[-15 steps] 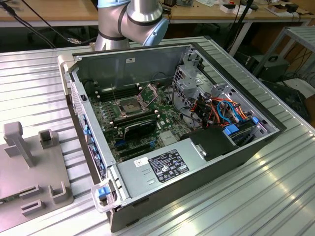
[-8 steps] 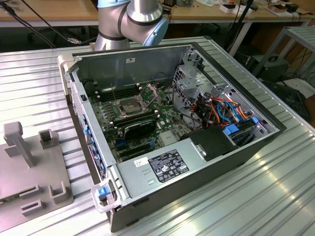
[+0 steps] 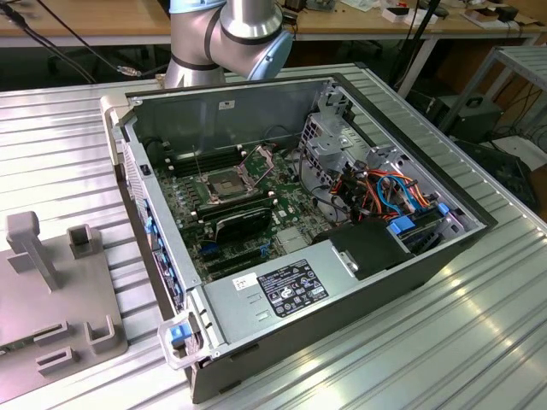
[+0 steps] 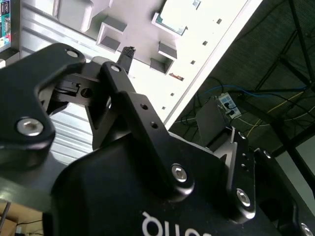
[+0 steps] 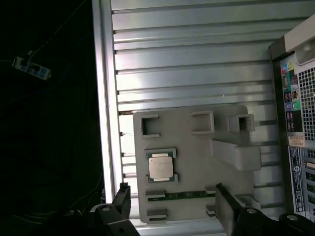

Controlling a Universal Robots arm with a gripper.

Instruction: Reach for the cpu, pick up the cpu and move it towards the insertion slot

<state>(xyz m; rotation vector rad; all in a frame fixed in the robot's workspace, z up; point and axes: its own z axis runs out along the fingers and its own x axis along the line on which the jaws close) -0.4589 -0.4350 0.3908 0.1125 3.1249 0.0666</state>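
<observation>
- While the gripper hangs over the grey fixture plate in the first wrist view, its two black fingers stand wide apart: released, gripping nothing.
- The cpu lies flat in a square recess of that plate, silvery lid up with a green edge around it. It is apart from the gripper and untouched.
- How high the gripper is above the cpu cannot be told.
- A narrow green circuit strip lies in a groove of the plate, just beside the cpu.
- The plate carries several raised grey brackets and one taller grey block.
- The plate rests on the ribbed aluminium surface, near its edge.
- In the exterior view, an open computer case lies on the same surface, with the plate to the exterior view's left of it.
- The insertion slot sits on the green motherboard inside the case. It has a silver frame and a dark centre, and its retention plate is hinged up.
- The cpu and the insertion slot are well apart; the cpu is outside the case.
- The arm's base stands behind the case in the exterior view.
</observation>
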